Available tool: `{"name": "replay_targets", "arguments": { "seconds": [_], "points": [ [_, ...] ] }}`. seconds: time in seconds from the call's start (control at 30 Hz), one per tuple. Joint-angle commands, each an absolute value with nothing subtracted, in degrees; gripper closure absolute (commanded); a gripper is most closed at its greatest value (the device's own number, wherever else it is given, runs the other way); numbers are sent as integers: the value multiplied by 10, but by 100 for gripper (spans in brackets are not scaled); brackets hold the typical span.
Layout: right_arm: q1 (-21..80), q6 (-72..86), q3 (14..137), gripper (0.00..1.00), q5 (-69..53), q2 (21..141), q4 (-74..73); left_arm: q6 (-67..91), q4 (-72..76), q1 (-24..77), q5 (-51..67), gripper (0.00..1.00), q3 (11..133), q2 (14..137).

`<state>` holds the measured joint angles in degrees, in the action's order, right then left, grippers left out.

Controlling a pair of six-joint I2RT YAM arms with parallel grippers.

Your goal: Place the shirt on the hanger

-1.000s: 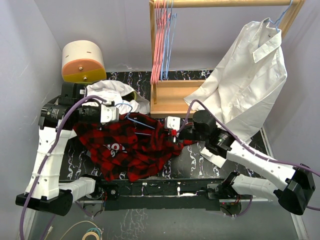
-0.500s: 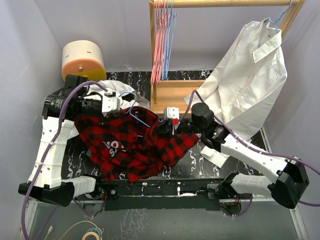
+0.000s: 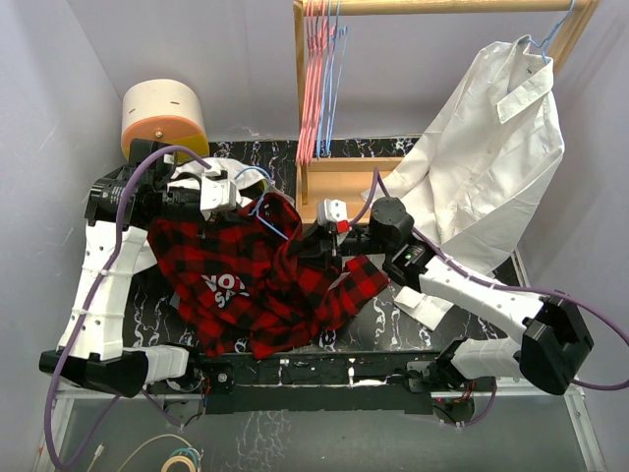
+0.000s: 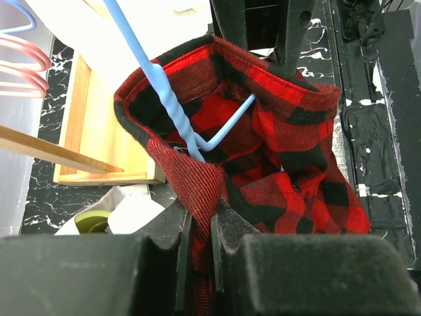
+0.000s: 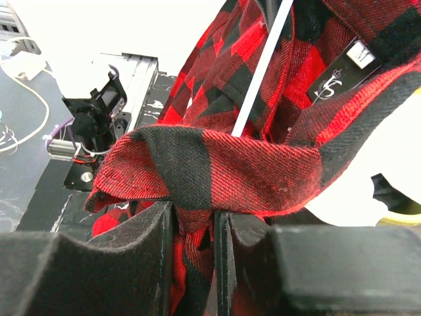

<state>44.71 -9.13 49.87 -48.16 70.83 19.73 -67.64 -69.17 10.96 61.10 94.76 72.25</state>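
Note:
The red-and-black check shirt [image 3: 256, 280] hangs lifted between my two grippers above the table. My left gripper [image 3: 246, 202] is shut on its collar edge [image 4: 191, 191]. My right gripper [image 3: 313, 234] is closing on the opposite collar fold [image 5: 217, 174]. The light-blue wire hanger [image 3: 270, 224] sits inside the neck opening. Its twisted neck and one arm show in the left wrist view [image 4: 164, 92], and one pale arm in the right wrist view [image 5: 263, 62]. A black-and-white label [image 5: 342, 69] shows inside the collar.
A wooden rack [image 3: 339, 182] with pink and blue hangers [image 3: 319, 79] stands behind the shirt. A large white shirt [image 3: 491, 147] hangs at the right. White garments [image 3: 221, 177] lie at back left beside a cream and orange roll [image 3: 162, 123].
Both grippers rose and moved toward the back, lifting the shirt's collar with the hanger inside. The right gripper moved left, closer to the left gripper.

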Motion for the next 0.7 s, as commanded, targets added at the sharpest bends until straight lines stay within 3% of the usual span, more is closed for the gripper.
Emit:
{"name": "replay_targets", "arguments": {
  "seconds": [0.0,0.2,0.37,0.6,0.63,0.67],
  "points": [
    [456,-68,550,73,-504,729,284,-671,-676,116,688,100,969,721],
    [456,-46,574,74,-513,764,291,-669,-678,116,693,100,969,720],
    [456,-39,571,91,-510,763,313,-670,-680,115,692,100,972,722],
    [456,2,489,92,-429,701,354,-671,-680,116,676,100,965,722],
    [456,9,472,92,-419,685,359,-662,-671,116,669,93,962,722],
    [456,18,456,92,-407,668,360,-641,-658,116,658,69,960,721]
  ]
}}
